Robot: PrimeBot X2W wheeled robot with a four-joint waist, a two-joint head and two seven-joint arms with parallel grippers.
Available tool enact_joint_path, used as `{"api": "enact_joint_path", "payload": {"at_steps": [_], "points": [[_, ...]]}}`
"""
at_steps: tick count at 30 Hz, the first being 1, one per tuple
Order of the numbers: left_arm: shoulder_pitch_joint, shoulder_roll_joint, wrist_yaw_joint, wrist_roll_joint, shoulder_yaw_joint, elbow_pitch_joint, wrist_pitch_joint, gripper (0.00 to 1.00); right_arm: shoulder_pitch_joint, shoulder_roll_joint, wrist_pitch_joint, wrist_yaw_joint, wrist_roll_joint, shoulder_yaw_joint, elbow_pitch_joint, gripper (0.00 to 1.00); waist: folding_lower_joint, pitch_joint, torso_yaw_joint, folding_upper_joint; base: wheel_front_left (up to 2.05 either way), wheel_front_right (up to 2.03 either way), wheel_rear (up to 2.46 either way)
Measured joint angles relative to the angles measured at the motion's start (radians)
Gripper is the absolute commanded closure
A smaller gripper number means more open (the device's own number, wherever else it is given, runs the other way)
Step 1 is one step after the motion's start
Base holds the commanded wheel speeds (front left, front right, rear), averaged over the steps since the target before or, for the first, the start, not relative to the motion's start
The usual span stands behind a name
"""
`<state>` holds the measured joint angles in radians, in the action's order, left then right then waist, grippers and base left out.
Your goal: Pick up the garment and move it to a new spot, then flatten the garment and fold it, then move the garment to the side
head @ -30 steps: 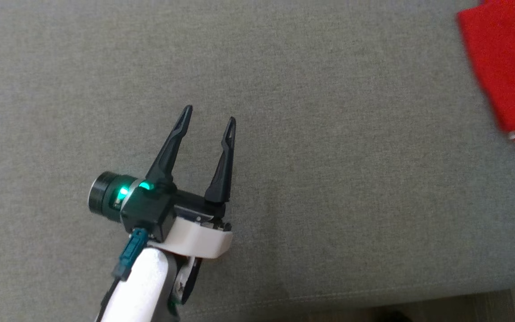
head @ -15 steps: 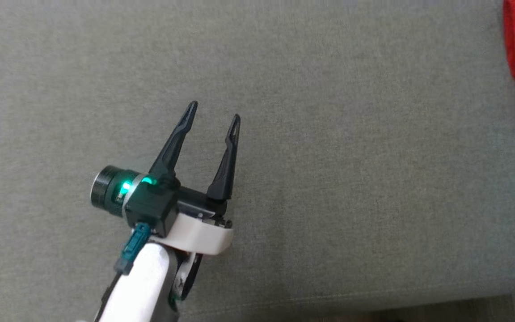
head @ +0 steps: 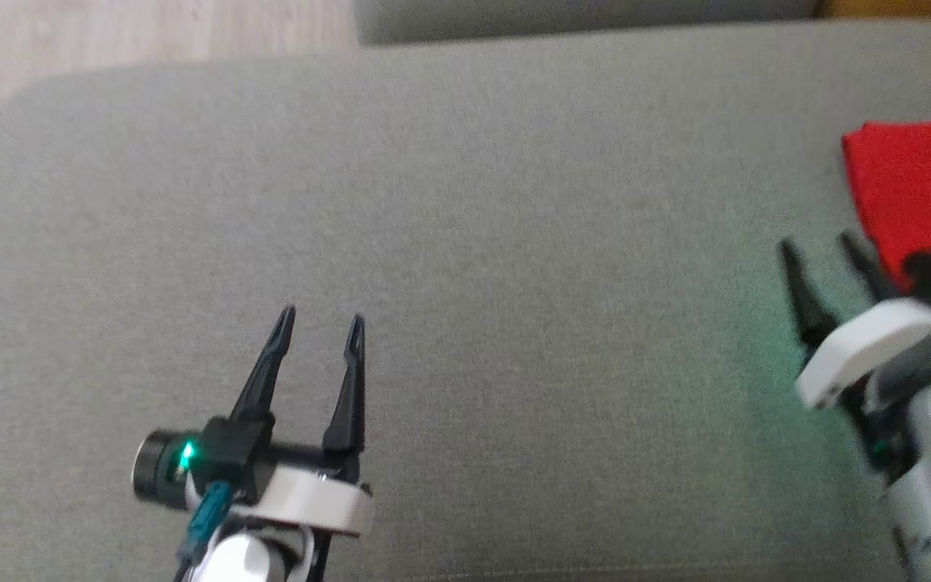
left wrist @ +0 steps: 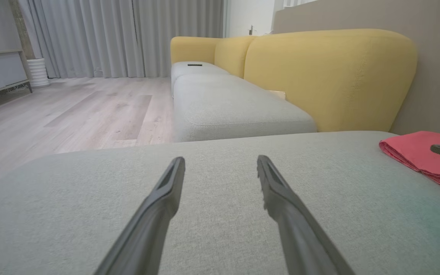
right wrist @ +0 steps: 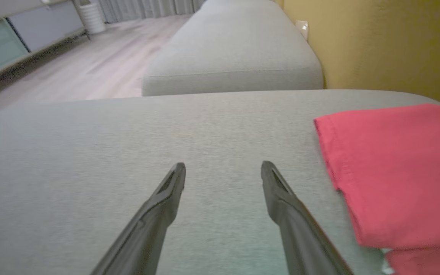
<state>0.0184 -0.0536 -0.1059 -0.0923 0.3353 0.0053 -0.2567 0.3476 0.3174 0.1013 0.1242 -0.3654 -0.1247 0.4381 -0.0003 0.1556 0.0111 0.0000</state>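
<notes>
L gripper (head: 322, 317) mine, over grey cushion (head: 514, 202), near its front edge, left of centre. Fingers spread wide, nothing btwn them. R gripper (head: 815, 244) over cushion's right part, also spread apart, empty; bare fabric btwn its fingers. Red garment (head: 918, 186) lies folded flat on cushion's far right end, just beside R gripper's right finger, not in its jaws. Finger not touching cloth edge. Yellow backrest (left wrist: 327, 76) beyond cushion's far edge, right side; wood floor (head: 110, 32) past cushion's far left corner.
</notes>
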Motion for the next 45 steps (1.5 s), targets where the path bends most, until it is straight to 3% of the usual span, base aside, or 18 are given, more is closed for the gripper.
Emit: {"api": "enact_joint_path", "payload": {"at_steps": [7,8,12,25,35,36,45], "points": [[-0.112,-0.001,-0.022,-0.027,-0.062,-0.005,0.000,0.00,-0.142,-0.059,-0.197,0.000,-0.048,-0.108,-0.031,0.00,0.0000,-0.130,0.024,0.0000,0.00,0.00,0.00],[-0.138,-0.001,-0.023,-0.043,-0.071,-0.015,0.000,0.00,-0.179,-0.063,-0.263,0.000,-0.042,-0.126,-0.046,0.00,0.0000,-0.159,0.031,0.0000,0.00,0.00,0.00],[-0.178,-0.001,-0.007,-0.051,-0.094,-0.023,0.000,0.00,-0.237,-0.087,-0.341,0.000,-0.010,-0.128,-0.076,0.00,0.0001,-0.202,0.044,0.0000,0.00,0.00,0.00],[-0.260,-0.003,0.037,-0.014,-0.124,-0.020,0.000,0.00,-0.471,-0.210,-0.350,0.000,0.094,0.007,-0.232,0.00,0.0002,-0.272,0.064,0.0000,0.00,0.00,0.00],[-0.284,-0.004,0.045,-0.006,-0.125,-0.011,0.000,0.00,-0.502,-0.238,-0.350,0.000,0.109,0.024,-0.253,0.00,0.0003,-0.286,0.056,0.0000,0.00,0.00,0.00],[-0.284,-0.004,0.044,-0.006,-0.124,-0.004,0.000,1.00,-0.502,-0.239,-0.349,0.000,0.109,0.024,-0.247,1.00,0.0003,-0.286,0.055,0.0000,0.00,0.00,0.00],[-0.332,-0.004,0.044,-0.053,-0.122,0.095,0.010,1.00,-0.559,-0.240,-0.337,0.000,0.070,0.020,-0.150,1.00,0.0004,-0.282,0.053,0.0000,0.00,0.00,0.00]]}}
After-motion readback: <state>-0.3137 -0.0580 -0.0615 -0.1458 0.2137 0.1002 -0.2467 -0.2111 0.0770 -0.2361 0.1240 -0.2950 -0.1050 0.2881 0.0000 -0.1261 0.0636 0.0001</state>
